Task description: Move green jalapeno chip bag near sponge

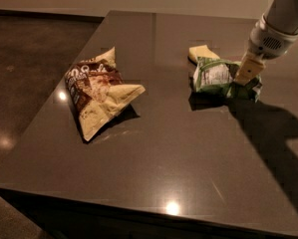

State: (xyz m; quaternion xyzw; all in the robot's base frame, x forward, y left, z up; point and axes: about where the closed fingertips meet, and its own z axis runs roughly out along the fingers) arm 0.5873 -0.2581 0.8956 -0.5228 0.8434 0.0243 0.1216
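Observation:
The green jalapeno chip bag, crinkly with a white label panel, is held just off the dark table, its left end overlapping the pale yellow sponge in the picture. My gripper comes down from the upper right and is shut on the bag's right end. The sponge lies on the table just behind and left of the bag, partly hidden by it.
A larger brown-and-tan chip bag lies on the left half of the table. The table's front edge runs along the bottom and its left edge drops to a dark floor. My arm's shadow falls at the right.

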